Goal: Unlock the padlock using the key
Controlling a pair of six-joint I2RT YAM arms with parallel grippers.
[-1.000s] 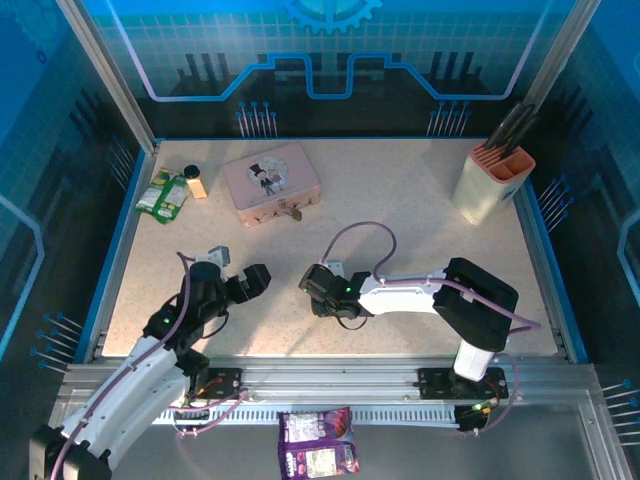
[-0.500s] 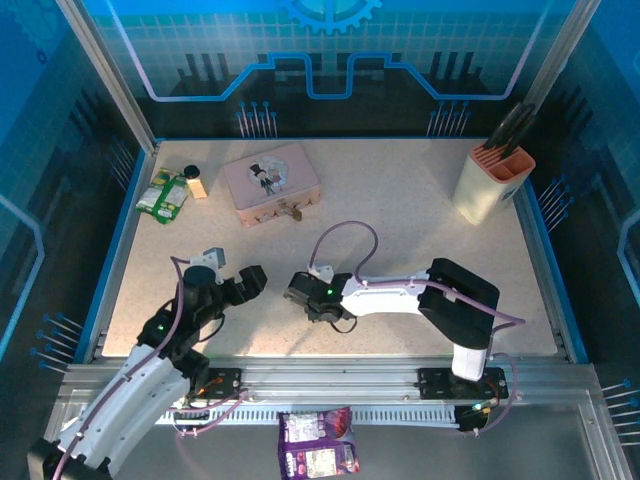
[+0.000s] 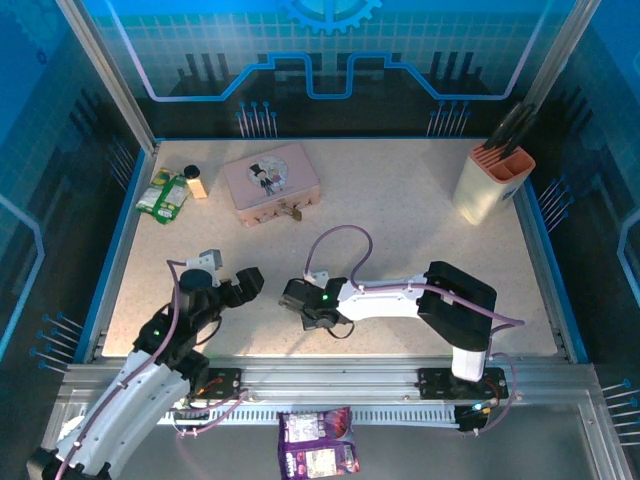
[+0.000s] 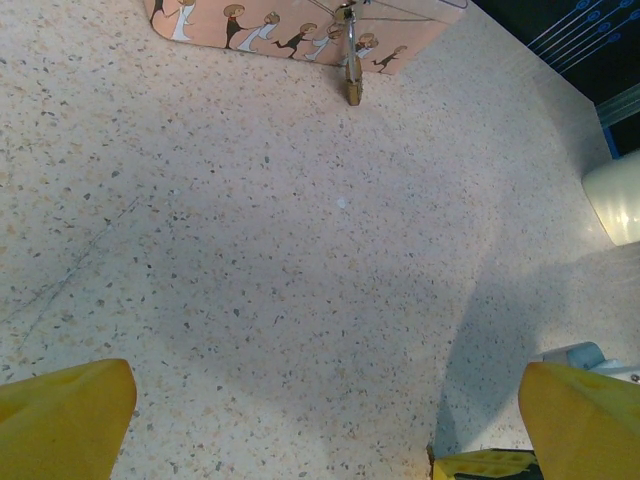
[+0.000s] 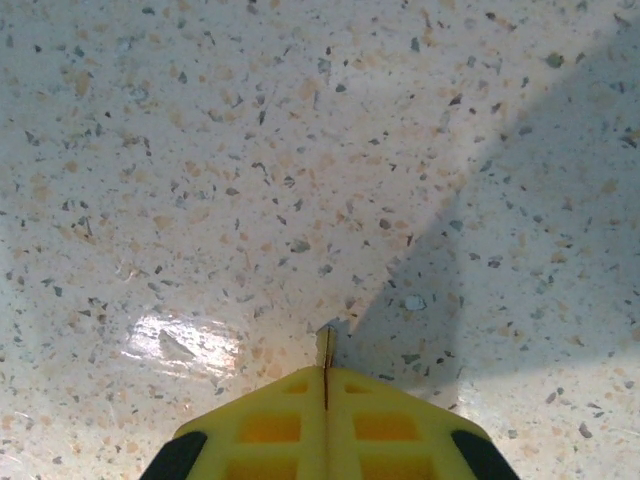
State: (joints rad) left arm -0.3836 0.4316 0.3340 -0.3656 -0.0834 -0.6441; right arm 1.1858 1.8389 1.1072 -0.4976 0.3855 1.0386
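Observation:
The tiny brass padlock [image 3: 294,212] hangs at the front of the pink box [image 3: 270,181], at the back left of the table. In the left wrist view the padlock [image 4: 353,92] dangles below the pink box [image 4: 200,20], far ahead of my left gripper [image 4: 322,420]. That left gripper [image 3: 247,284] is open and holds nothing. My right gripper [image 3: 291,297] sits just to its right, low over the table. In the right wrist view the right gripper [image 5: 325,372] is shut on the key [image 5: 324,345], whose thin metal tip pokes out between the yellow fingers.
A white knife block [image 3: 492,181] stands at the back right. Green snack packets [image 3: 163,193] and a small bottle [image 3: 195,181] lie left of the pink box. A purple packet [image 3: 318,443] lies below the rail, off the table.
My right gripper has slid a little nearer, still holding the key. The left gripper has drawn slightly back and to the left.

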